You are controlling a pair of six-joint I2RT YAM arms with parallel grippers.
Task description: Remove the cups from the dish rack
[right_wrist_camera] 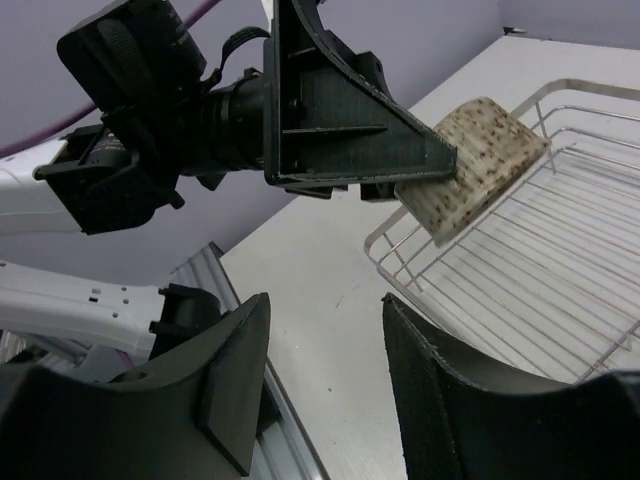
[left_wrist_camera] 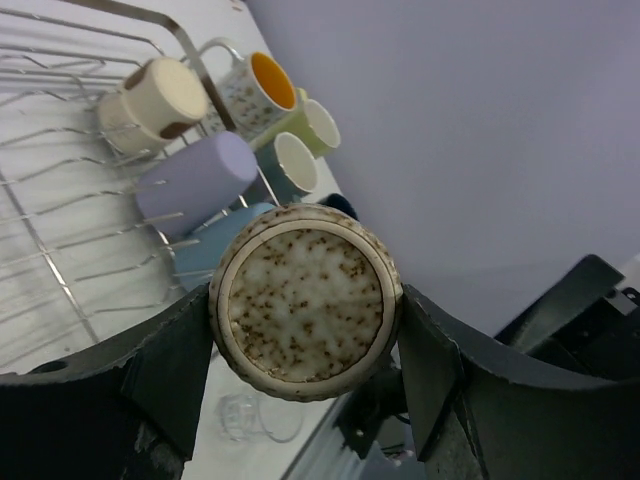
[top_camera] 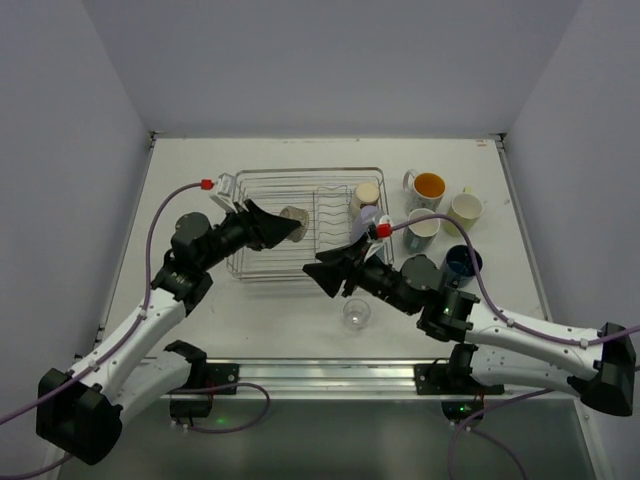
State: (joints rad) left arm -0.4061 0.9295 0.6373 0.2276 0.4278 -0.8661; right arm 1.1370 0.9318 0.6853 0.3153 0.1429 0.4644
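Speckled cream ceramic cup (left_wrist_camera: pixel 305 300) held sideways above the silver wire dish rack (top_camera: pixel 300 171) on the white table (top_camera: pixel 200 165); left gripper (left_wrist_camera: pixel 305 330) jaws clamped on it, right gripper (right_wrist_camera: pixel 325 310) jaws apart and empty, just beside the rack's near edge.

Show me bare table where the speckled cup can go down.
For the speckled cup: bare table on the near side of the rack, left of the glass; also the strip behind the rack and the patch beyond its left end. Crowded right of the rack, where four cups cluster.
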